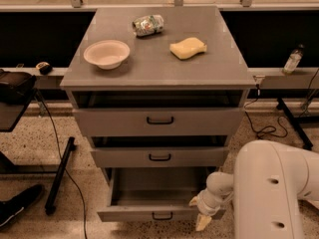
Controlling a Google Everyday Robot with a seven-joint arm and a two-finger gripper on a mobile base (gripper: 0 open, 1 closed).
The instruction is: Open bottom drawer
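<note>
The bottom drawer (149,214) of the grey cabinet stands pulled out, showing its plain grey interior (157,185). Its narrow front panel carries a small black loop handle (162,216). My gripper (201,214) is at the drawer's right front corner, low near the floor, at the end of my white arm (271,188). The middle drawer (159,157) and top drawer (159,120) are pushed in above it, each with a black handle.
On the cabinet top (154,63) lie a white bowl (106,53), a crumpled bag (148,25) and a yellow sponge (188,48). A black stand leg (59,176) and cable are on the floor at left. A bottle (292,59) stands on the right ledge.
</note>
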